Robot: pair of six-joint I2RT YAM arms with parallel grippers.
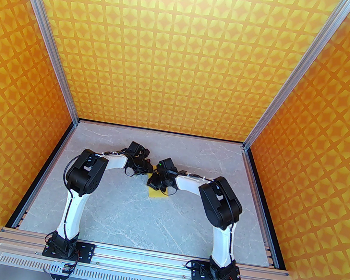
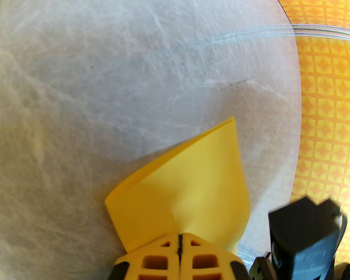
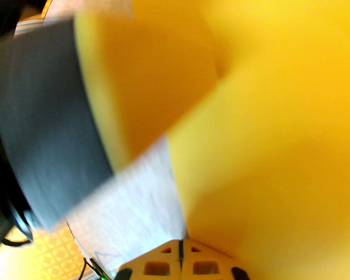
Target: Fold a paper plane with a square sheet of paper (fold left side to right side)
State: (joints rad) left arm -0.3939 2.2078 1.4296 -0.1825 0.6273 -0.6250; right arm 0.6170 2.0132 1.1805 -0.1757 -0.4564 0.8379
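The bright-yellow square sheet of paper [image 2: 186, 180], doubled over on the grey marbled table [image 2: 109, 82], is pinched at its puckered edge by the left gripper [image 2: 180, 239] — likely to keep the fold aligned — while the right gripper [image 3: 180, 246], jaws pressed together, hovers just beside

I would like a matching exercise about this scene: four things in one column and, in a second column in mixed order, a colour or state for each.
Things:
1. sheet of paper
2. table
3. walls
4. left claw

Colours or states:
a. grey, marble-like
b. shut, pinching the paper's edge
c. orange with a star pattern
d. plain bright yellow, bent over

Right pairs: 1-d, 2-a, 3-c, 4-b.
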